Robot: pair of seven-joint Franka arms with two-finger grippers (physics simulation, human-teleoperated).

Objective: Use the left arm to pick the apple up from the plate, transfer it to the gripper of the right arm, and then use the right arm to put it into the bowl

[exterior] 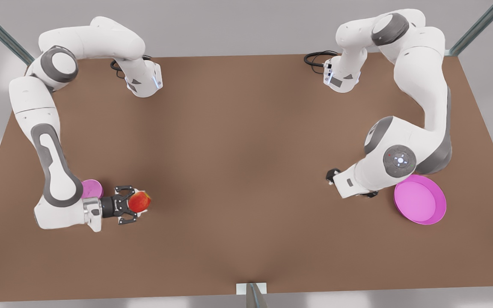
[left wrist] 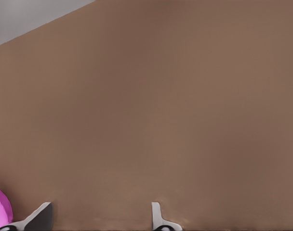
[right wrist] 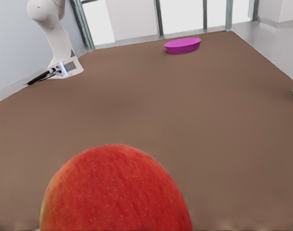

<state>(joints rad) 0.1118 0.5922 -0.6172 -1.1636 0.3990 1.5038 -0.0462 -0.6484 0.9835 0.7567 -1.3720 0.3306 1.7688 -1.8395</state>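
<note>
Beside the bowl (exterior: 91,188), right gripper (exterior: 134,204) jaws are clamped on the apple (exterior: 140,201); left gripper (left wrist: 100,216), jaws apart, waits near the plate (exterior: 420,199); off-centre release risks missing that narrow bowl.

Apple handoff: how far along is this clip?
Done: the plate holds nothing, and the apple sits in the right gripper, so the transfer looks complete. In hand: carrying it beside the bowl. Left: dropping it in. The left gripper waits open near the plate.

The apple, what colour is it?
Red with a yellow-orange patch; the apple shows this best in the right wrist view.
</note>
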